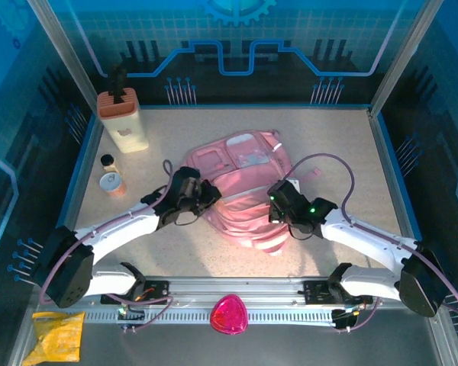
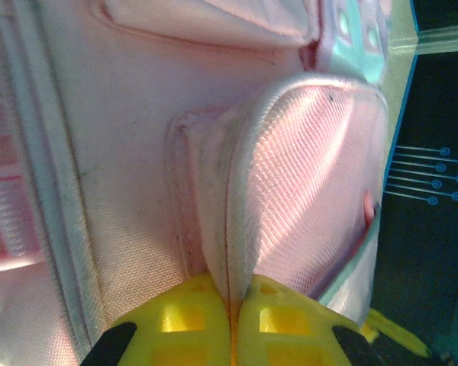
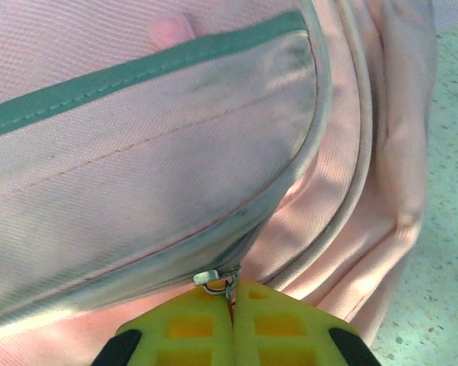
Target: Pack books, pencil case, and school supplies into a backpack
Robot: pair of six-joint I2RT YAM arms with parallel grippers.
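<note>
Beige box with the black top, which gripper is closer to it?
Left. The left gripper pinches the backpack at its left edge, nearer the box; the right gripper grips its right edge, farther off.

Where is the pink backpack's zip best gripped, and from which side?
Pinch the small metal zip pull hanging off the seam of the backpack, coming from its right edge with the fingers either side of the flat tab; the right gripper looks shut on it.

Backpack [image 1: 244, 202]: pink woven fabric, paler pink piping, grey-green trim band on one pocket. Left gripper [image 2: 230, 309] and right gripper [image 3: 233, 305]: yellow pads, black at the outer edges. Table [image 1: 336, 152]: beige, finely speckled. Box [image 1: 124, 126]: beige body, black top
</note>
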